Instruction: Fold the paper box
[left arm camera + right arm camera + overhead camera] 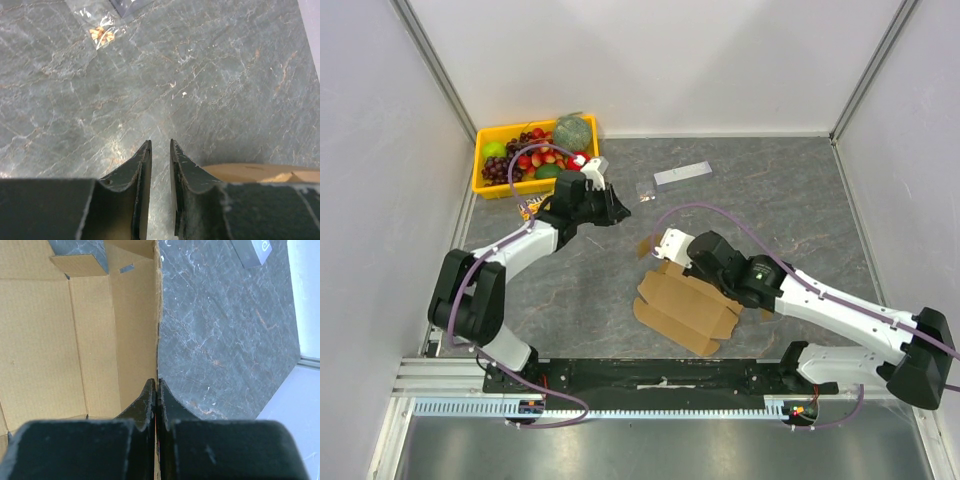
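Right wrist view: the right gripper (156, 390) pinches one raised wall of the paper box (60, 340), which otherwise lies mostly flat on the table (225, 340). Most folding seems left. The left gripper (160, 155), narrowly parted and empty, hangs near the box.

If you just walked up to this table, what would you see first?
Probably the brown paper box, lying partly folded on the table right in front of the arms, with the right gripper pinching one raised wall. After that, the yellow tray of bright fruit in the far left corner.
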You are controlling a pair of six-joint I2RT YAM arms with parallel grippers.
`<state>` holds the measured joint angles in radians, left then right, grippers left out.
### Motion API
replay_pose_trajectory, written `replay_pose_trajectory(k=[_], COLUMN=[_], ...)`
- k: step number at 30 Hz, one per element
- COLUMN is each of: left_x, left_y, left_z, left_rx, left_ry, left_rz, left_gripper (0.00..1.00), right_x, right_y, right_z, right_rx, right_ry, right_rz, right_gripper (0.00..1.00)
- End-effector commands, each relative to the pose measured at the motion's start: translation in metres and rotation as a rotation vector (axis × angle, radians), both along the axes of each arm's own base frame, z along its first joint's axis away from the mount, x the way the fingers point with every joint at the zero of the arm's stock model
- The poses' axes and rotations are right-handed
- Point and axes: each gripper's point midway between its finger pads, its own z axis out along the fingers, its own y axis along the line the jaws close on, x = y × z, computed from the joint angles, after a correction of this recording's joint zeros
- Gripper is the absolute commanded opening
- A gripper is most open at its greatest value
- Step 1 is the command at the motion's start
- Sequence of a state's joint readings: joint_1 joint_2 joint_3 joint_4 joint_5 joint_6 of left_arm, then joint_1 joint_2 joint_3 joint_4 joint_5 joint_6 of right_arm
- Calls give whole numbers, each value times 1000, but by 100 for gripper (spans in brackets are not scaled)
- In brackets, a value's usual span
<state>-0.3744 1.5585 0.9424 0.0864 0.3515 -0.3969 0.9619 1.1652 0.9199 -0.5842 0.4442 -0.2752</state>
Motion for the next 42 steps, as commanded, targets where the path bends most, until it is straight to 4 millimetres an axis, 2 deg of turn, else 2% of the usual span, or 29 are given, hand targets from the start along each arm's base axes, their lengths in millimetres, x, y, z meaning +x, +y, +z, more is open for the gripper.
replay_pose_trajectory(k=[1,6,9,13,18,27,33,42], left_x=[16,0,-16,-33,-50,-74,-92,-105], left_y=[-17,-36,-48,-56,-57,-53,-59,-60], left_z=[12,2,3,1,-7,-3,0,-18], left_rx=[-63,-131,-162,-182,-199,-215,-229,-204], left_ry=[-20,-1,-16,-34,-36,-86,-121,-108], left_rz=[-42,-152,-228,-286,-321,-361,-419,-442], left_gripper=[27,39,51,59,59,59,59,57], right_x=[0,-2,-2,-2,-2,3,4,0], right_y=[8,9,10,13,14,10,12,13], right_z=[15,16,12,12,12,-3,-9,-18], right_rx=[51,65,61,74,90,32,28,26], right_ry=[-55,-63,-54,-52,-55,-47,-38,-14], right_rz=[46,53,54,54,47,13,3,25], right_gripper=[0,0,0,0,0,0,0,0])
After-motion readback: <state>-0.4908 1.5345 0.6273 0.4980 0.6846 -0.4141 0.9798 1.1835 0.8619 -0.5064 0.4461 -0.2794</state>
